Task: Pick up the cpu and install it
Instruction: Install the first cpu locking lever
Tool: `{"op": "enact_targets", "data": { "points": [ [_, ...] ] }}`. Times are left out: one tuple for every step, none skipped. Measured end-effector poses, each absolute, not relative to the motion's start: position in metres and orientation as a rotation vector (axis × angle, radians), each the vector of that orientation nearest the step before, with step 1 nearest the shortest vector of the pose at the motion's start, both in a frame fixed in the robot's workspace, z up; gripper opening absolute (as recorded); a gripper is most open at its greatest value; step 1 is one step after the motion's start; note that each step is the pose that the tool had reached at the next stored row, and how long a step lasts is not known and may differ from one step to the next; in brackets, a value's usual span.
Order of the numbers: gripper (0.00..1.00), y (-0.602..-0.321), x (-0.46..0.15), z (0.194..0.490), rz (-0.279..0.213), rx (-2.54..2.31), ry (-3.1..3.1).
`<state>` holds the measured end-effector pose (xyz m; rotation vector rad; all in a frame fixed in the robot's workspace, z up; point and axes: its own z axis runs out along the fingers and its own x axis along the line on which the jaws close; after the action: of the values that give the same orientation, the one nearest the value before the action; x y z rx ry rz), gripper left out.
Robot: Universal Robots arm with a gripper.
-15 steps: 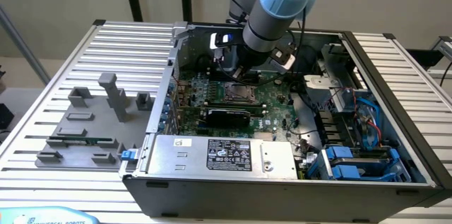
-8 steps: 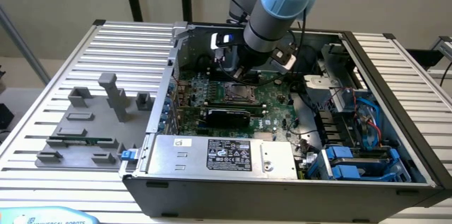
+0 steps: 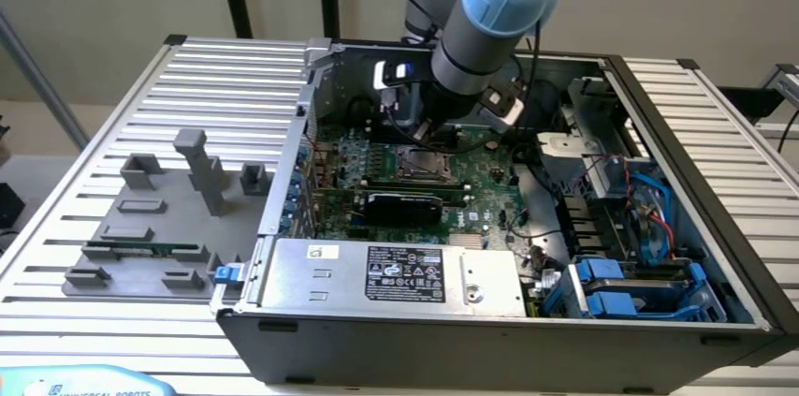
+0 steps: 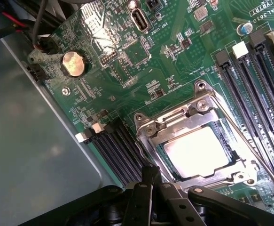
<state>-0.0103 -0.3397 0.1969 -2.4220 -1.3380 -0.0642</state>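
Pincer closed (image 4: 150,173), its two fingers pressed together with nothing between them: that is how I hang just beside the socket frame (image 4: 174,114), at the edge where a bank of black memory slots (image 4: 118,146) runs up to it.

I place everything else from that socket frame. The slatted tabletop (image 3: 225,78) carries it all. The open computer case (image 3: 500,340) stands on the tabletop and encloses the socket frame. The grey fixture blocks (image 3: 138,227) sit outside the case, well apart from the socket frame, toward the exterior view's left. A green memory stick (image 3: 144,249) lies among them. The motherboard (image 4: 127,70) spreads out around the socket frame on every side.

The cpu (image 4: 198,151) lies flat inside the socket frame, its pale metal top facing up and catching the light. A coin battery (image 4: 74,63) sits well apart from the socket frame, near the board's edge.

I judge the pick-up and the carry are over. The chip is in its seat and I hold nothing, so the step in hand is the close of the install. I cannot tell whether the frame's plate is locked down over the chip. Any move from here, I judge, calls for a path that keeps my tips clear of the frame and slots, with no sideways scrape across the chip.
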Motion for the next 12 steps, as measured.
{"op": "enact_targets", "data": {
  "points": [
    [0.11,-0.3397,-0.0100,0.1964,-0.064,-2.422,-1.338],
    [0.11,-0.3397,-0.0098,0.1961,-0.064,-2.422,-1.339],
    [0.11,-0.3397,-0.0094,0.1956,-0.064,-2.421,-1.339],
    [0.11,-0.3397,-0.0091,0.1953,-0.064,-2.421,-1.340],
    [0.11,-0.3397,-0.0088,0.1948,-0.064,-2.421,-1.340],
    [0.11,-0.3397,-0.0085,0.1945,-0.063,-2.421,-1.340],
    [0.11,-0.3397,-0.0082,0.1941,-0.063,-2.421,-1.341],
    [0.11,-0.3397,-0.0079,0.1937,-0.063,-2.420,-1.341],
    [0.11,-0.3398,-0.0075,0.1933,-0.063,-2.420,-1.341],
    [0.11,-0.3398,-0.0072,0.1930,-0.063,-2.420,-1.342],
    [0.11,-0.3398,-0.0069,0.1928,-0.063,-2.420,-1.342],
    [0.11,-0.3399,-0.0066,0.1926,-0.062,-2.420,-1.342]
  ]
}}
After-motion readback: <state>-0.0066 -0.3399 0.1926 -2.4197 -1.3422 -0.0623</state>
